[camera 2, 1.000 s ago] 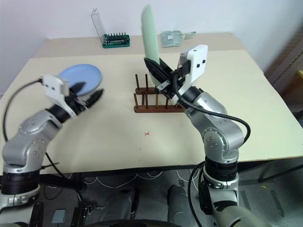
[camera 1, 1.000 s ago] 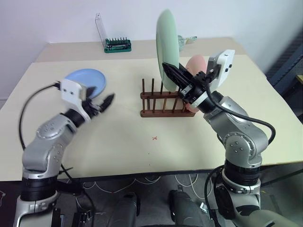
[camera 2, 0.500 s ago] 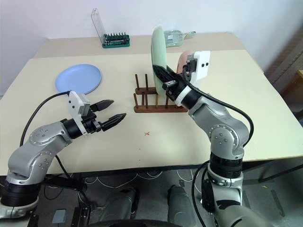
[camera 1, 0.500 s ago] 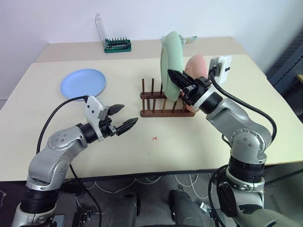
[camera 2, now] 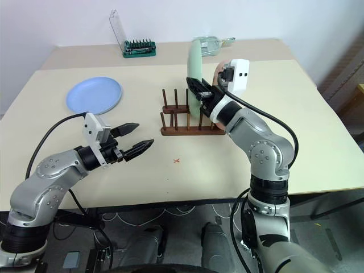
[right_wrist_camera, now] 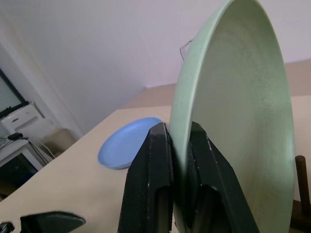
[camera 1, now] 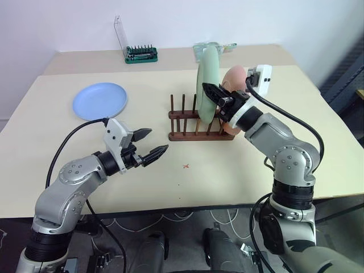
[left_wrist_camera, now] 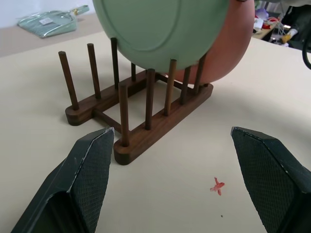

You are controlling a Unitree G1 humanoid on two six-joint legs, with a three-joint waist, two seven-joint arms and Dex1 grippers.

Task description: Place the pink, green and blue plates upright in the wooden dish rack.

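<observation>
On the worktop [camera 1: 273,170] the wooden dish rack [camera 1: 199,125] carries the pink plate upright, and the green plate [camera 1: 207,82] is held upright just above the rack. The blue plate [camera 1: 100,100] lies flat, well apart. The right gripper [right_wrist_camera: 177,155] pinches the green plate's rim. The left gripper [camera 1: 152,145] hovers wide, holding nothing.

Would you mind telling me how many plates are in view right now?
3: the blue plate lies flat on the table, the green plate is held over the wooden dish rack and the pink plate stands in it.
</observation>
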